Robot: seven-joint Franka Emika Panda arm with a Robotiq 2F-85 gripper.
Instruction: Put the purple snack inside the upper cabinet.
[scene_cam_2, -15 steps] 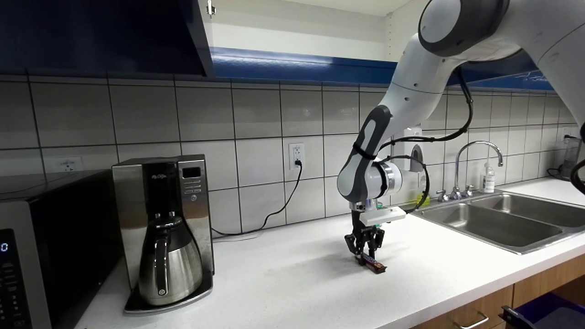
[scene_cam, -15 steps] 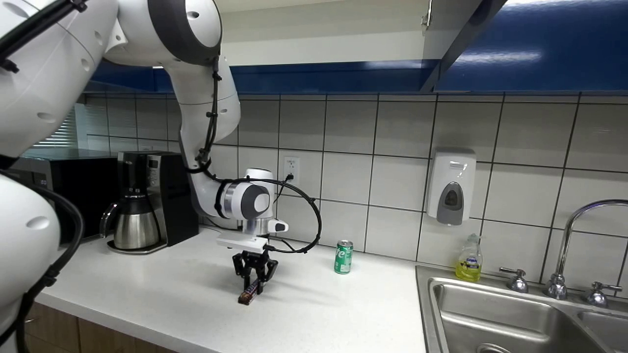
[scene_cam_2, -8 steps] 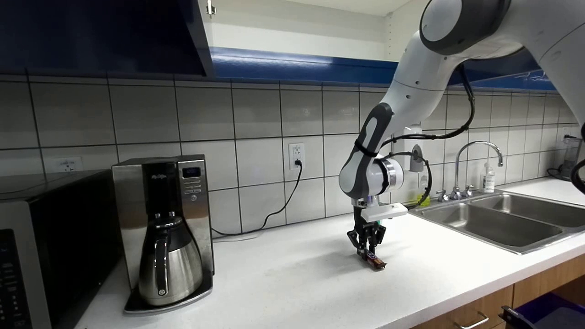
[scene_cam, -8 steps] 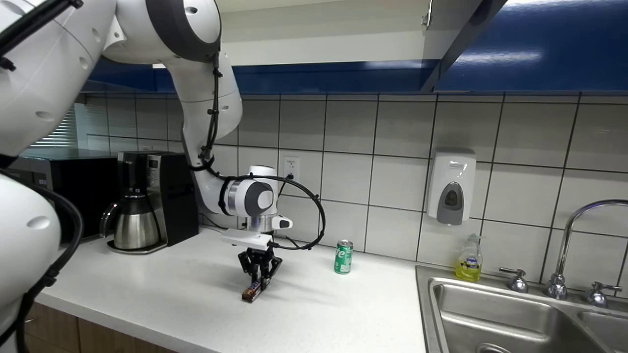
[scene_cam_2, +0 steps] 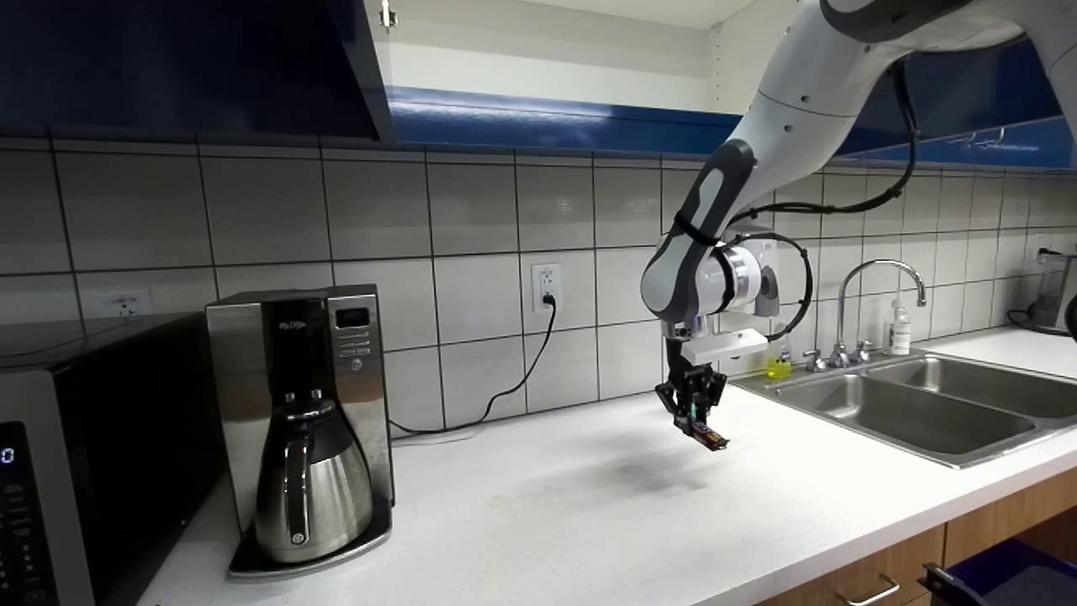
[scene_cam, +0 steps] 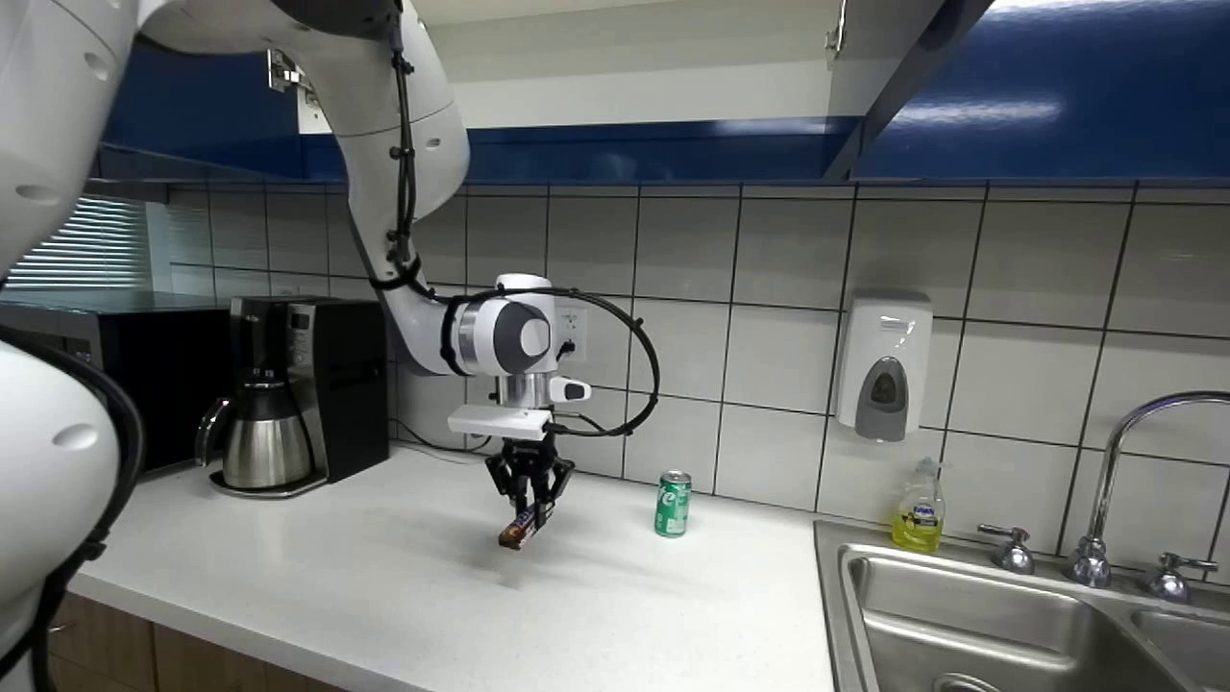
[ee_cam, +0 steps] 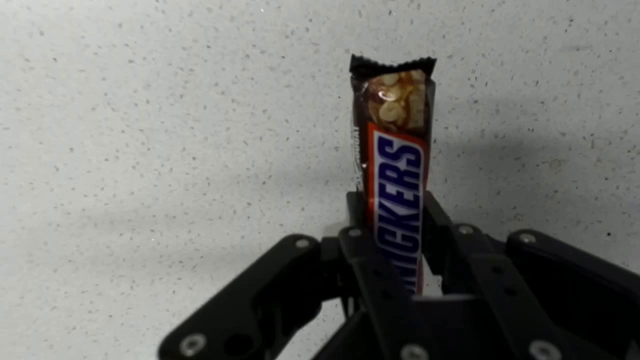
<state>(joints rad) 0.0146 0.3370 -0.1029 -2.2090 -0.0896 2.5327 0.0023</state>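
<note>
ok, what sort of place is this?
A kitchen, most likely; home or office, I can't tell. Both exterior views show a steel sink, a coffee maker on the counter, and an open upper cabinet overhead.

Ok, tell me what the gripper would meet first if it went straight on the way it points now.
Most likely the white countertop: the gripper points down at it with only the held Snickers bar between. Whether bar or fingers would touch first, and how far down, is unclear.
</note>
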